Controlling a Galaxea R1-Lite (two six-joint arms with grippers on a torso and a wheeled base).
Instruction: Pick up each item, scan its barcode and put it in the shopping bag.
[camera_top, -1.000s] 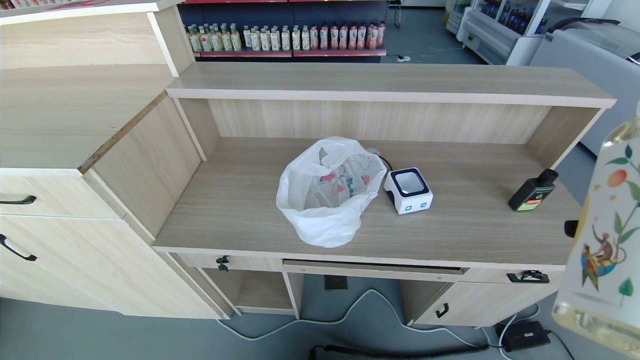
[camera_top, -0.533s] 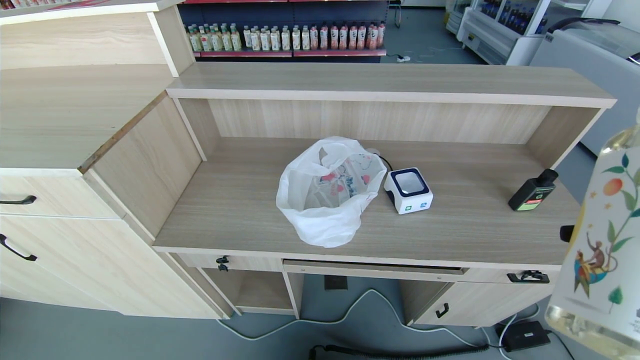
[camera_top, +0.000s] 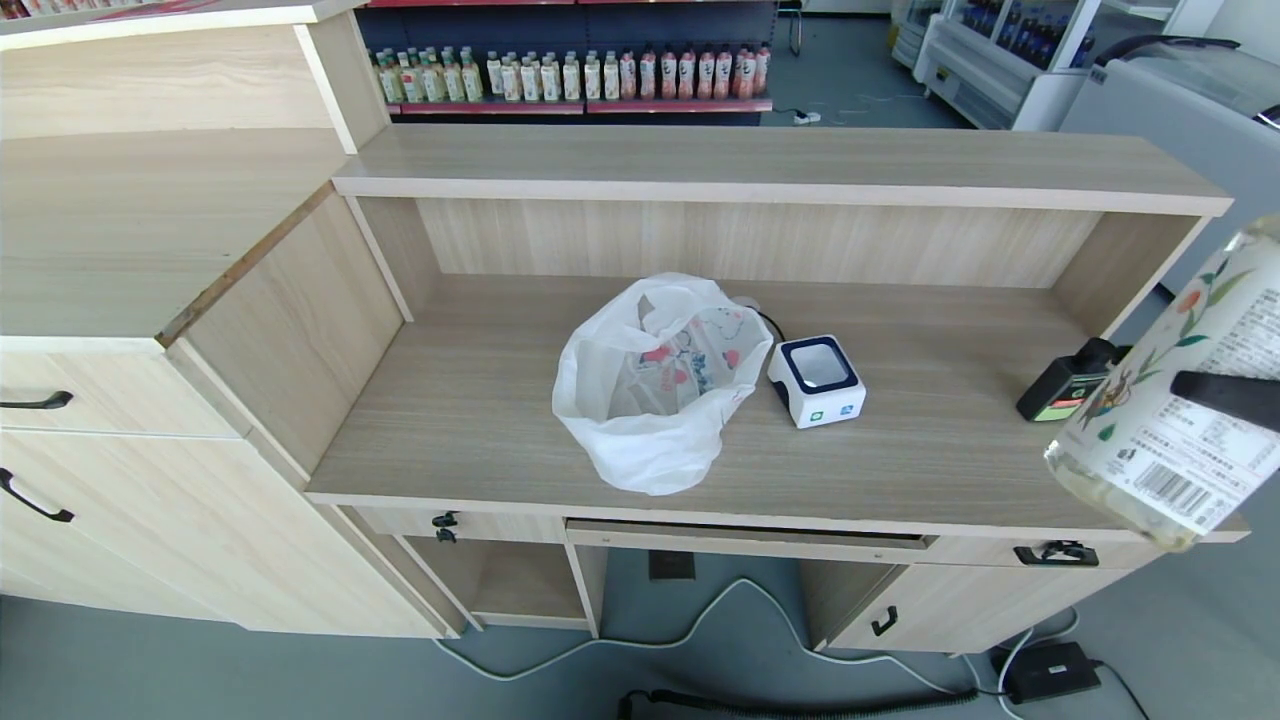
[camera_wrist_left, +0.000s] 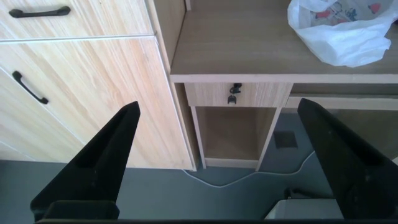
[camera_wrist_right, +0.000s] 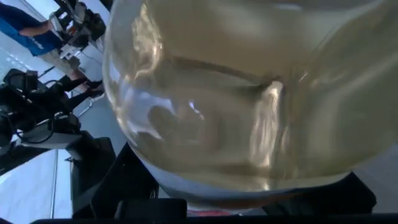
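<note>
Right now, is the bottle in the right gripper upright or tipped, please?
Tipped: the bottle slants, its base lower and nearer the scanner.

Entry: you are looking at a pale wood-grain checkout counter (camera_top: 480, 420) with a raised ledge (camera_top: 760, 160) running along its back. Three things are resting on the worktop.
- A thin white plastic shopping bag (camera_top: 650, 400) is sitting near the middle with its mouth gaping upward. Red and blue print is showing through its side.
- A white box-shaped barcode scanner with a dark-rimmed top window (camera_top: 816, 380) is standing just beside the bag on the right; contact cannot be judged. A thin dark cable (camera_top: 770, 322) is running off behind it.
- A small black bottle with a green and red label (camera_top: 1055, 390) is resting well apart, near the right end.
</note>
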